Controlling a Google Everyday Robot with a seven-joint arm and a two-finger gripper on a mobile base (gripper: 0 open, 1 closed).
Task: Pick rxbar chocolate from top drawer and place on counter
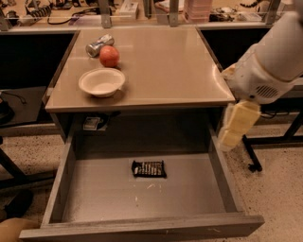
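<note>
The rxbar chocolate [149, 168], a small black wrapper with pale stripes, lies flat near the middle of the floor of the top drawer [104, 191]. The drawer is pulled fully open below the tan counter [161, 66]. My gripper [230, 138], cream-coloured, hangs from the white arm [272, 61]. It is at the counter's right front corner, above the drawer's right wall. It is to the right of the bar and higher, and it touches nothing.
On the counter's left part stand a white bowl [102, 82], a red apple [109, 56] and a silver can [99, 45] lying on its side. A cluttered bench [142, 9] runs along the back. Dark frame legs [251, 151] stand on the floor to the right.
</note>
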